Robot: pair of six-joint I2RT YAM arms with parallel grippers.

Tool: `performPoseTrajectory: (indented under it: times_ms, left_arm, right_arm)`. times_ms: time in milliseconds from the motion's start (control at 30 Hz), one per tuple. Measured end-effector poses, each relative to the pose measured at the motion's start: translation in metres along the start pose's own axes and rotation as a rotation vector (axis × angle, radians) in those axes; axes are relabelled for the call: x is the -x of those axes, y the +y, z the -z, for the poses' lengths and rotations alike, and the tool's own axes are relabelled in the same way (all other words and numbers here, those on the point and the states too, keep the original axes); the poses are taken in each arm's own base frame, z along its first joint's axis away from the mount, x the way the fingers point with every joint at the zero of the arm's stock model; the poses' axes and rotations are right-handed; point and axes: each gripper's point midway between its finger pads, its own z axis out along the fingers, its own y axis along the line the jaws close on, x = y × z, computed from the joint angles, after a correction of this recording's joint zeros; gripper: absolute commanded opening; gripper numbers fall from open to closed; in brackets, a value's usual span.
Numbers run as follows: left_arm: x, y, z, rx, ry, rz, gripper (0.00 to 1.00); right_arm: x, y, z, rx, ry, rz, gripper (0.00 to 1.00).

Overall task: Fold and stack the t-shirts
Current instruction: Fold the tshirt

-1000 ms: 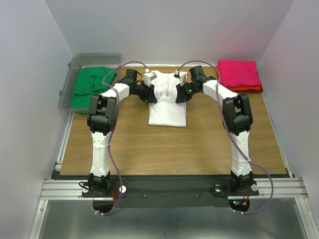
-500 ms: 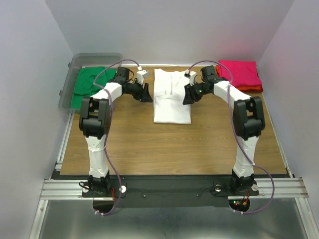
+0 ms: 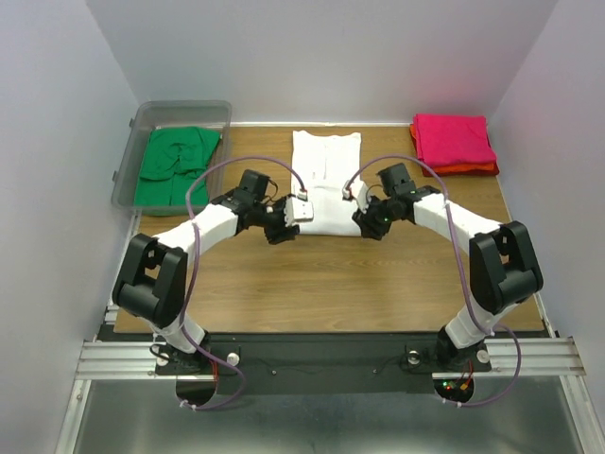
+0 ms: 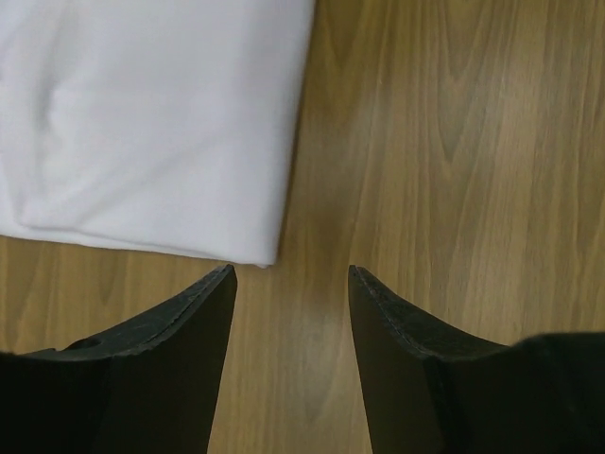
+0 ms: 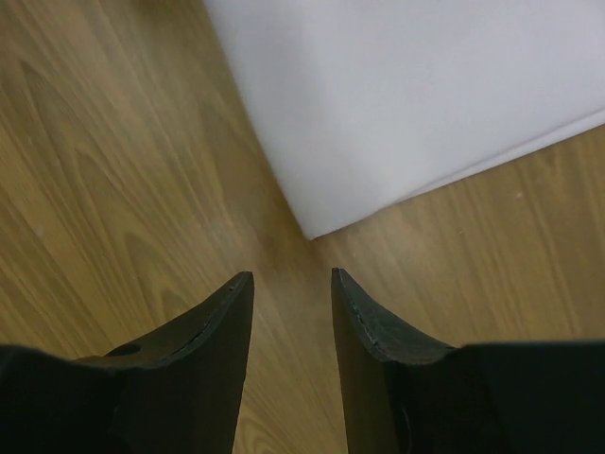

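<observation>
Flanking the near edge of a folded white shirt (image 3: 326,175), two robot arms reach low over the wooden surface (image 3: 331,279). The left end effector (image 4: 291,274) points at the shirt's near left corner. Its two black fingers stand apart with only bare wood between them, and the corner of the cloth lies just beyond one fingertip, not touching it. The right end effector (image 5: 291,276) is set at the near right corner, its fingers likewise apart, with the corner of the cloth just ahead of the gap between them. Neither end effector holds anything, and whether the fingertips touch the wood cannot be told.

The white shirt lies flat as a long rectangle in the middle of the surface, toward the far edge, its collar end away from the arms. In the wrist views its near edge shows as smooth stacked layers of cloth.

At the far right corner a folded pink shirt (image 3: 452,138) rests on a folded red-orange shirt (image 3: 473,169), of which only a strip shows along the near edge. At the far left corner a green shirt (image 3: 173,165) lies loosely bunched inside a clear grey bin (image 3: 180,111)
</observation>
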Motion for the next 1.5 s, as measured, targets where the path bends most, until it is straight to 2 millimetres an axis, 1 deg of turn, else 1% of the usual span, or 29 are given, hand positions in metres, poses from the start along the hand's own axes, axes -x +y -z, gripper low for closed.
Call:
performPoseTrajectory:
  times_ms: [33,67,133,333,467,567,633,667,767,800,833,867,967,1000,1067,1167,1333,1433,1500]
  left_arm:
    - [-0.008,-0.005,-0.005,-0.011,0.024,-0.017,0.63]
    - [-0.016,-0.007,-0.010,-0.016,0.051,-0.035,0.63]
    - [-0.026,-0.004,-0.017,-0.007,0.085,-0.087,0.63]
    - [-0.028,0.014,-0.030,0.044,0.110,-0.214,0.63]
    - [-0.036,0.017,-0.043,0.040,0.136,-0.249,0.61]
    - [-0.045,0.016,-0.051,0.027,0.158,-0.253,0.59]
    - [-0.050,0.016,-0.055,0.018,0.170,-0.250,0.57]
    - [-0.049,0.016,-0.057,0.017,0.169,-0.254,0.55]
    - [-0.048,0.018,-0.060,0.022,0.175,-0.268,0.46]
    - [-0.048,0.017,-0.062,0.018,0.175,-0.270,0.41]
    - [-0.048,0.017,-0.062,0.018,0.174,-0.272,0.39]
    - [-0.048,0.017,-0.062,0.019,0.176,-0.274,0.35]
    - [-0.049,0.016,-0.063,0.016,0.179,-0.272,0.32]
    - [-0.049,0.016,-0.063,0.016,0.179,-0.272,0.29]
    - [-0.049,0.016,-0.063,0.016,0.180,-0.272,0.26]
    - [-0.049,0.016,-0.063,0.016,0.180,-0.273,0.24]
    - [-0.049,0.016,-0.063,0.017,0.181,-0.273,0.24]
    - [-0.050,0.016,-0.063,0.017,0.181,-0.272,0.24]
    - [-0.049,0.016,-0.064,0.016,0.181,-0.272,0.24]
  right_arm:
    - [-0.009,0.004,-0.004,0.005,0.028,0.014,0.45]
    - [-0.014,0.006,-0.008,0.005,0.045,0.038,0.45]
    - [-0.016,0.005,-0.013,-0.010,0.056,0.082,0.44]
    - [-0.006,-0.002,-0.028,-0.045,0.045,0.195,0.44]
    - [-0.008,-0.003,-0.038,-0.045,0.056,0.227,0.42]
    - [-0.013,-0.005,-0.045,-0.042,0.069,0.237,0.41]
    - [-0.017,-0.005,-0.049,-0.038,0.078,0.238,0.40]
    - [-0.016,-0.006,-0.050,-0.041,0.075,0.244,0.38]
    - [-0.016,-0.008,-0.051,-0.050,0.070,0.250,0.31]
    - [-0.016,-0.008,-0.051,-0.052,0.068,0.251,0.31]
    - [-0.015,-0.009,-0.052,-0.055,0.065,0.253,0.31]
    - [-0.015,-0.009,-0.052,-0.057,0.063,0.254,0.32]
    - [-0.014,-0.010,-0.052,-0.062,0.061,0.256,0.39]
    - [-0.014,-0.011,-0.052,-0.065,0.059,0.257,0.42]
    - [-0.013,-0.012,-0.051,-0.073,0.058,0.258,0.45]
    - [-0.014,-0.010,-0.048,-0.073,0.060,0.258,0.48]
    - [-0.016,-0.007,-0.045,-0.068,0.066,0.255,0.48]
    - [-0.016,-0.007,-0.045,-0.067,0.066,0.256,0.44]
    - [-0.017,-0.006,-0.046,-0.065,0.067,0.257,0.28]
